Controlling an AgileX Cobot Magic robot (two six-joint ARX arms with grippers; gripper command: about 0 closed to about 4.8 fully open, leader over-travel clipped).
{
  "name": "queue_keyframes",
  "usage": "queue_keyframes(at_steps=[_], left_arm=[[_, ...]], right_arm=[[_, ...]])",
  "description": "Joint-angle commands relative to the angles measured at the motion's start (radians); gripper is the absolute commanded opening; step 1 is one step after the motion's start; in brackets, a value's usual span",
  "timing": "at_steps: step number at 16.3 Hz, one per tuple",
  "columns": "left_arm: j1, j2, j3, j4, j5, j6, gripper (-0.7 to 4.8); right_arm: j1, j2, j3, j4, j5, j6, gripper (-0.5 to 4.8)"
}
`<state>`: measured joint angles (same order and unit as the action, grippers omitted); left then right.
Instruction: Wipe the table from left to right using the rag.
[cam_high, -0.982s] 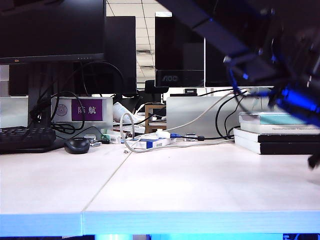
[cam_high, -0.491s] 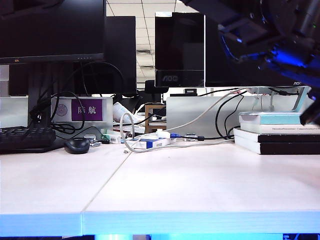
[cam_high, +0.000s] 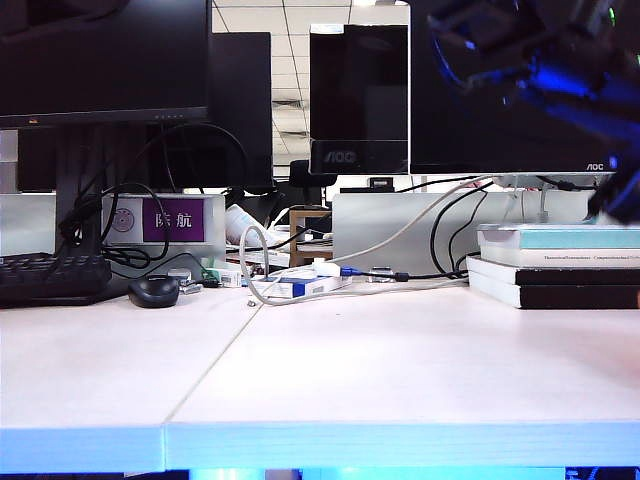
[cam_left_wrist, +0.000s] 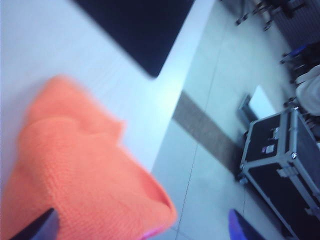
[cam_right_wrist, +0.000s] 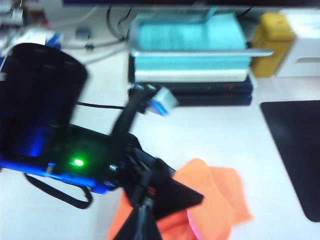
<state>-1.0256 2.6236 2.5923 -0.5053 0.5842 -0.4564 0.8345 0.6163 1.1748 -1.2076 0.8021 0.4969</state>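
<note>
The orange rag (cam_left_wrist: 75, 170) lies crumpled on the white table (cam_left_wrist: 60, 45), with one corner at the table's edge above the floor. My left gripper (cam_left_wrist: 140, 230) is open over it, its two fingertips far apart on either side and not pinching the cloth. In the right wrist view the rag (cam_right_wrist: 220, 195) lies partly under the left arm (cam_right_wrist: 50, 115). My right gripper (cam_right_wrist: 142, 227) hangs above the rag, shut with nothing in it. The exterior view shows the table (cam_high: 400, 360) but no rag, and only blurred dark and blue arm parts (cam_high: 540, 60) at the top right.
A black mat (cam_right_wrist: 295, 145) lies beside the rag. A stack of books (cam_right_wrist: 190, 55) and a yellow object (cam_right_wrist: 272, 30) stand behind it. At the table's back are a mouse (cam_high: 154, 291), a keyboard (cam_high: 50, 275), cables (cam_high: 300, 285) and monitors. A black flight case (cam_left_wrist: 285, 165) stands on the floor.
In the exterior view the dark arm that crossed the monitors has lifted up and to the right, uncovering the screens and the books.
</note>
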Motion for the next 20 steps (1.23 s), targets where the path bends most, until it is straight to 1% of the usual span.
queue_keyframes(at_steps=[1,4,5,6,7,8,10,12,15,16,17,19,20], left_arm=[[0.012,-0.007,0.072,-0.043,0.035,0.012,4.49],[0.024,-0.007,0.137,-0.098,0.042,0.023,4.49],[0.032,-0.008,0.174,-0.102,0.050,0.016,4.49],[0.042,-0.008,0.209,-0.119,0.063,0.011,4.49],[0.047,-0.008,0.229,-0.124,0.073,0.011,4.49],[0.049,-0.008,0.249,-0.129,0.070,0.011,4.49],[0.058,-0.009,0.288,-0.132,0.074,-0.003,4.49],[0.061,-0.009,0.313,-0.133,0.089,-0.016,4.49],[0.069,-0.031,0.312,-0.136,0.101,-0.016,4.49],[0.073,-0.034,0.312,-0.137,0.101,-0.026,4.49],[0.073,-0.036,0.312,-0.137,0.102,-0.026,4.49],[0.072,-0.038,0.312,-0.136,0.113,-0.027,4.49],[0.072,-0.038,0.312,-0.139,0.117,-0.027,4.49]], right_arm=[[0.001,-0.030,0.003,0.015,0.023,-0.039,-0.05],[0.002,-0.035,0.003,0.017,0.034,-0.056,-0.05],[0.002,-0.035,0.003,0.016,0.033,-0.060,0.25],[0.002,-0.035,0.003,0.016,0.030,-0.060,1.37],[0.002,-0.035,0.003,0.016,0.031,-0.060,1.82],[0.002,-0.035,0.003,0.016,0.031,-0.061,2.08],[0.003,-0.035,0.003,0.015,0.031,-0.062,2.26],[0.002,-0.035,0.003,0.015,0.032,-0.089,2.74],[0.003,-0.060,-0.006,0.016,0.036,-0.108,2.74],[0.003,-0.125,-0.051,0.018,0.063,-0.109,2.74],[0.003,-0.148,-0.071,0.024,0.064,-0.110,2.74],[0.003,-0.227,-0.156,0.103,0.068,-0.152,2.74],[0.003,-0.307,-0.258,0.229,0.067,-0.243,2.74]])
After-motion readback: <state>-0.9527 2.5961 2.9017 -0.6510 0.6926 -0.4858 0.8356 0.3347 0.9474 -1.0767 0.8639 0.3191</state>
